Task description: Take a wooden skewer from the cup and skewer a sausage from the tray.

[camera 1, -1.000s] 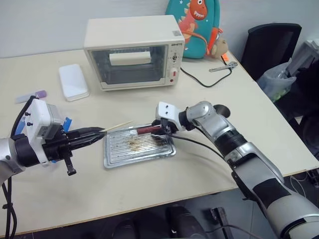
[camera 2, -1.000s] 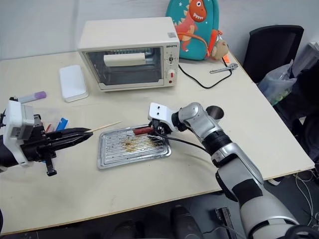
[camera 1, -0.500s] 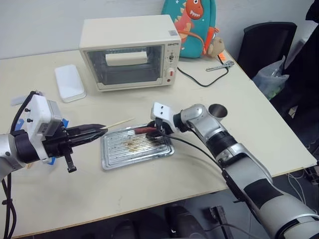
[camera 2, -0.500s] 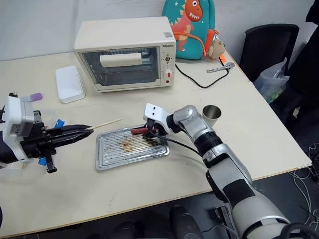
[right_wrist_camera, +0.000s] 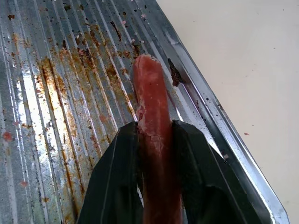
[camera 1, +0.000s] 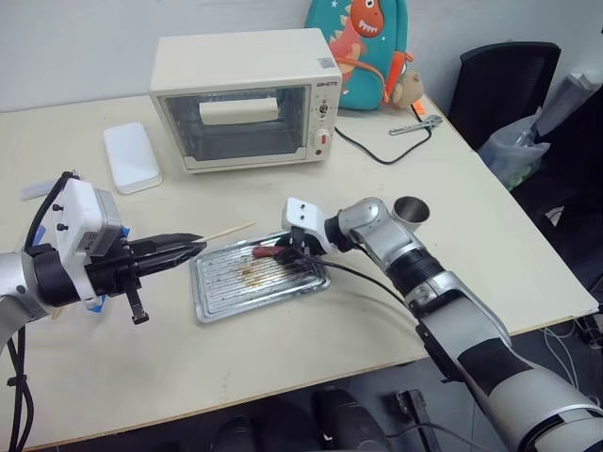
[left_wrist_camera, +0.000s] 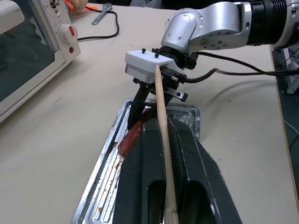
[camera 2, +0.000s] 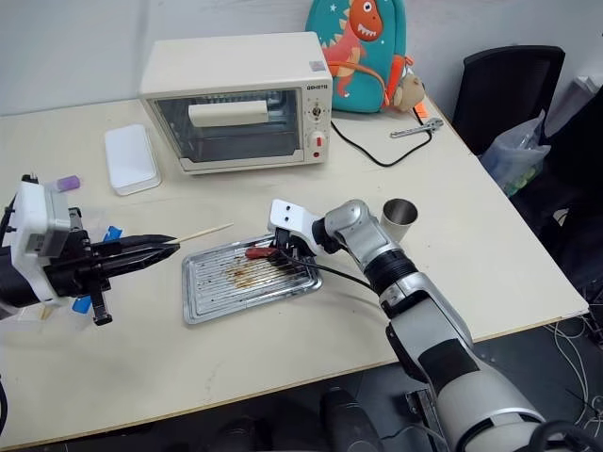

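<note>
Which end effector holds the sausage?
The right end effector, shut on the small reddish-brown sausage over the ridged silver metal tray; the left end effector grips the thin wooden skewer.

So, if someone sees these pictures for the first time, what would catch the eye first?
Probably the two arms meeting over the tray at the table's middle: the right gripper is shut on the sausage at the tray's far edge, and the left gripper holds a skewer pointing toward it. Behind them stand a cream oven and a teal dinosaur bag.
</note>
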Tool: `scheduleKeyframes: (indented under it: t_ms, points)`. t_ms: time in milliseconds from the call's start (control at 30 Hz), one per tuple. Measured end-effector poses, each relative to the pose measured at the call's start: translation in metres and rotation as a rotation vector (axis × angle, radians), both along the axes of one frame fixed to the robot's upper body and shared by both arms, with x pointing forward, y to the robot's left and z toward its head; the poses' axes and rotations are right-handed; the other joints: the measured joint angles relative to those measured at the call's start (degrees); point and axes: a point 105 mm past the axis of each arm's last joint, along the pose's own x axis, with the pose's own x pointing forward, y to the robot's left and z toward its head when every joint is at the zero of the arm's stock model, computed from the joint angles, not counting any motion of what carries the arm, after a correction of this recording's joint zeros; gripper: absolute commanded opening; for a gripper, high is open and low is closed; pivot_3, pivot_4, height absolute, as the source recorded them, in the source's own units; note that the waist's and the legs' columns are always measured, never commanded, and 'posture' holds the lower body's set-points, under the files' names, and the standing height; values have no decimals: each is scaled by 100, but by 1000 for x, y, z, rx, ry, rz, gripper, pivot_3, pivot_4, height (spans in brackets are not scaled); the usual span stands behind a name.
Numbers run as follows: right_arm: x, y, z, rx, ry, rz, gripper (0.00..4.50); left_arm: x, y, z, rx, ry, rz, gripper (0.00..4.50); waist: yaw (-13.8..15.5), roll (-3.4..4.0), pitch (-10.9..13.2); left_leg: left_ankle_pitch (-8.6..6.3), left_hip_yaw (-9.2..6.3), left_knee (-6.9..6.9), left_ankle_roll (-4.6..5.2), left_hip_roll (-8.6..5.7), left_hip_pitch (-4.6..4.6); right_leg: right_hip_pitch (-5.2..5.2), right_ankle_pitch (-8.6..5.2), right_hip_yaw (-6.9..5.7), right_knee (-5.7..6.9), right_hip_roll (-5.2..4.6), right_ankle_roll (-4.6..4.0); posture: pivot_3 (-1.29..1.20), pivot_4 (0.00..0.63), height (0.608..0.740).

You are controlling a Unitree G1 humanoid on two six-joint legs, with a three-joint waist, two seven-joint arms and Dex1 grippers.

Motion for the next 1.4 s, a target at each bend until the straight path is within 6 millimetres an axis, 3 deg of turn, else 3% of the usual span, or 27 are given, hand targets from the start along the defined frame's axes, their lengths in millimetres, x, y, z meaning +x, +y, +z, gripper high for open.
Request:
scheduleKeyframes:
  t_ms: [733,833,1400]
  points:
    - [-1,0,-1,23,1,-15,1218,8,1,2,-8,-19,-3,0,-2,0,0,0,-2,15,0,0,0,1,0,-4,12,0,0,0,150,740]
    - [-1,0,-1,23,1,-14,769,9,2,1,-11,-16,-3,0,-2,0,0,0,-2,15,0,0,0,1,0,-5,13,0,-1,0,150,740]
    - [-8,-1,6,10,-9,20,769,12,0,0,-5,-13,-17,0,6,0,0,-1,-7,21,-1,-1,-1,1,-1,-7,24,-1,-2,0,150,740]
